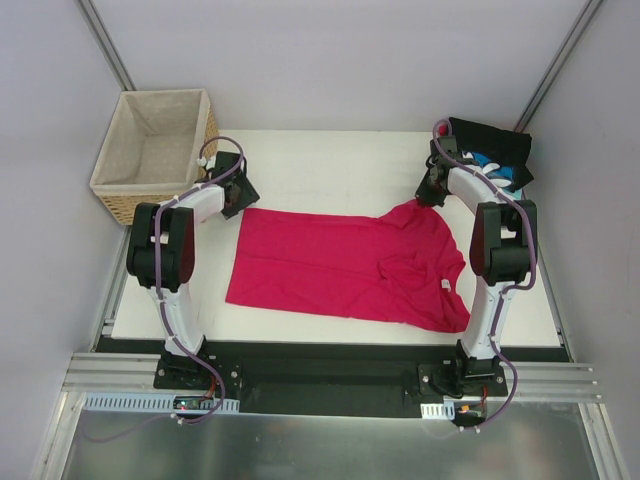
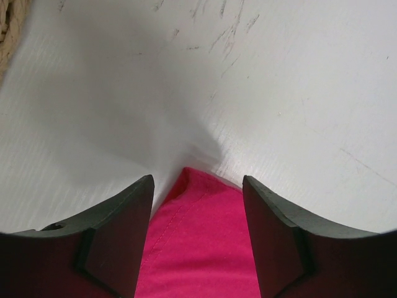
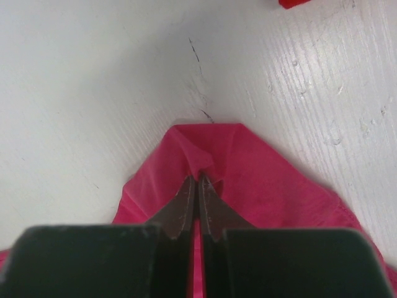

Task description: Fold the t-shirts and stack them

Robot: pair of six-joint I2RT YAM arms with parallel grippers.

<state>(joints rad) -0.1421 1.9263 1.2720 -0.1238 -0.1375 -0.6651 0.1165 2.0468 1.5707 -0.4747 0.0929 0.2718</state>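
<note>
A magenta-pink t-shirt point(image 1: 340, 265) lies spread flat across the white table point(image 1: 330, 165), collar end to the right. My left gripper point(image 1: 238, 205) stands open at its far left corner. In the left wrist view that hemmed corner point(image 2: 198, 242) lies between the two fingers point(image 2: 197, 183), with neither one pressing on it. My right gripper point(image 1: 425, 197) is shut on the shirt's far right corner, where the cloth point(image 3: 260, 180) bunches at the fingertips point(image 3: 198, 180). Folded black point(image 1: 490, 140) and blue-and-white point(image 1: 497, 170) t-shirts are stacked at the back right corner, partly hidden by the right arm.
A wicker basket point(image 1: 115, 187) with beige lining stands on the table's back left corner, close to the left arm; its edge shows in the left wrist view point(image 2: 7, 31). A scrap of red cloth point(image 3: 293, 3) shows at the top of the right wrist view.
</note>
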